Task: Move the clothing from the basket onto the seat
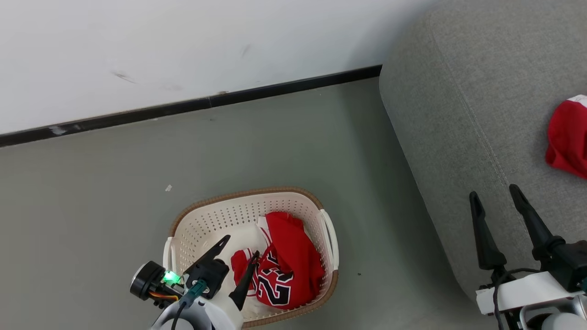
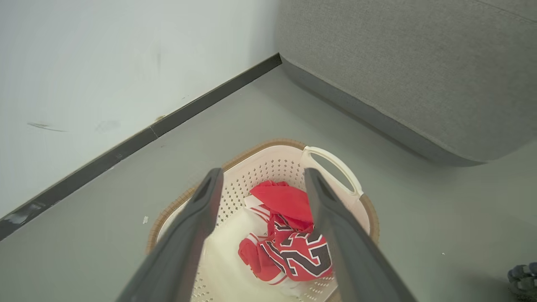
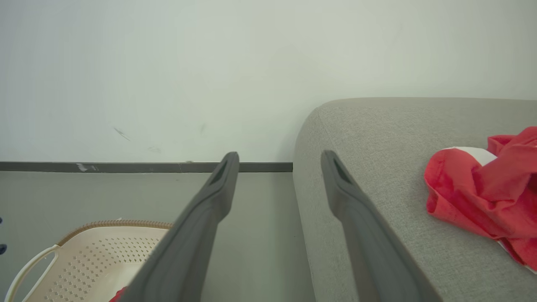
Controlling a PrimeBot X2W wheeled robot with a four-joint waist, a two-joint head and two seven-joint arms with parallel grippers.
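Pick step: jersey (image 1: 279, 275) in basket (image 1: 247, 192) below wide, empty left jaws. Next: lower, pinch fabric, carry to sofa (image 1: 458, 114) by wide right jaws.

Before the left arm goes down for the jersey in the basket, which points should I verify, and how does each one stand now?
1. Left gripper open: ok, its fingers stand apart.
2. Aim: ok, in the left wrist view the jersey shows between the fingers, inside the basket.
3. Fingertips touching the cloth: cannot tell.
4. Right gripper open and empty: ok, it is near the edge of the seat.
5. Bare room on the seat: ok, there is grey fabric beside the red garment lying there.
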